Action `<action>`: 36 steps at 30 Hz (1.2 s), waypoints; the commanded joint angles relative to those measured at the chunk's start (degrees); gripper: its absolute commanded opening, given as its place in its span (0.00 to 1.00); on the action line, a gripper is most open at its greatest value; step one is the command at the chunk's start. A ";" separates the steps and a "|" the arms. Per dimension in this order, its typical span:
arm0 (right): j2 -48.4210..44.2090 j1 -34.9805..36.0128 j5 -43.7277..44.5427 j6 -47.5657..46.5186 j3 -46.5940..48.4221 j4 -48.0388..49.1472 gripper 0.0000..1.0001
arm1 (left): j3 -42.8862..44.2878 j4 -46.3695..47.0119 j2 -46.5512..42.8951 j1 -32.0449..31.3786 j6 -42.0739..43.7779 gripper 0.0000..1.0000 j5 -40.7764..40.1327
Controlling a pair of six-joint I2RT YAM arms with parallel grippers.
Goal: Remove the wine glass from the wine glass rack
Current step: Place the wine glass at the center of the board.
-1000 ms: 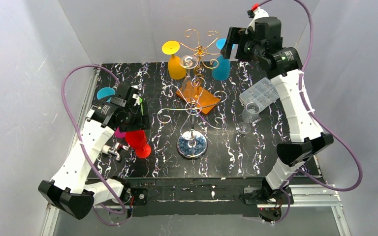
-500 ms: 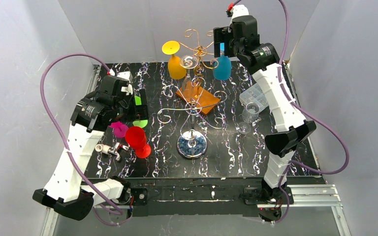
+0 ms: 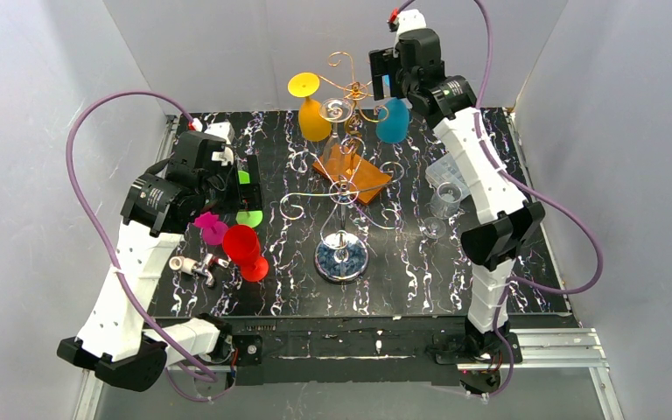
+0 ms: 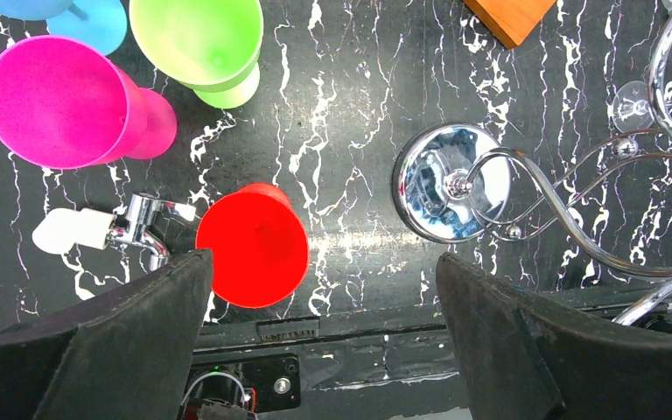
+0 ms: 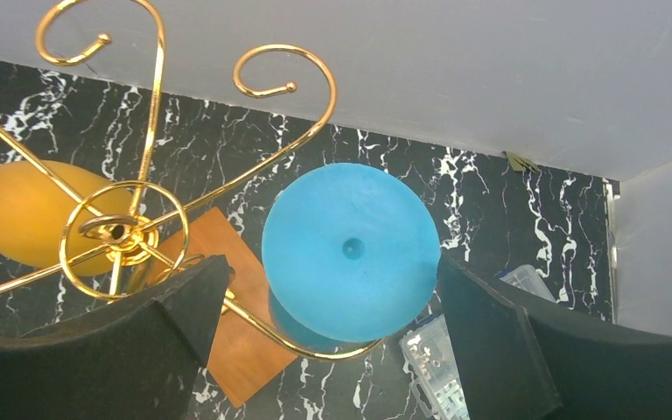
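Observation:
The wine glass rack (image 3: 347,87) is a tall wire tree with gold upper scroll arms (image 5: 131,229) and a square orange base (image 3: 341,257) (image 4: 451,182). A blue wine glass (image 3: 393,122) and a yellow one (image 3: 313,115) hang upside down from its upper arms. My right gripper (image 3: 384,74) (image 5: 328,262) is open, with a finger on either side of the blue glass's round foot (image 5: 350,249), not touching it. My left gripper (image 3: 243,188) (image 4: 323,255) is open and empty above the table. A red wine glass (image 3: 245,250) (image 4: 254,249) stands beside its left finger.
Pink (image 4: 61,101), green (image 4: 201,44) and blue (image 4: 79,17) glasses stand at the left, near a small metal fitting (image 3: 194,265). A silver rack with a round shiny base stands in front of the gold one. A clear plastic box (image 3: 461,169) and clear glasses (image 3: 442,201) sit to the right.
My left gripper opened wider and rose away from the red glass. My right gripper moved left until its fingers straddled the blue glass's foot.

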 commanded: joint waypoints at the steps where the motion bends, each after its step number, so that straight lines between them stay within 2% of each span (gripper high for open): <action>1: 0.97 -0.12 2.96 -1.00 3.01 3.75 0.98 | 1.92 -0.21 0.04 -0.02 1.10 0.98 -1.07; 7: 1.34 -0.37 3.51 -1.05 2.41 4.25 0.98 | 2.23 0.05 0.31 0.05 1.20 0.98 -0.77; 24: 1.15 -2.62 -2.49 3.05 1.61 5.02 0.98 | 2.30 0.43 0.27 0.21 1.44 0.98 -0.36; 29: 1.05 -2.89 -4.23 4.32 1.63 4.98 0.95 | 2.09 0.51 0.26 0.27 1.45 0.98 -0.28; 36: 1.35 -3.37 -4.49 4.85 1.98 4.08 0.98 | 2.15 0.52 0.12 0.26 1.55 0.98 -0.19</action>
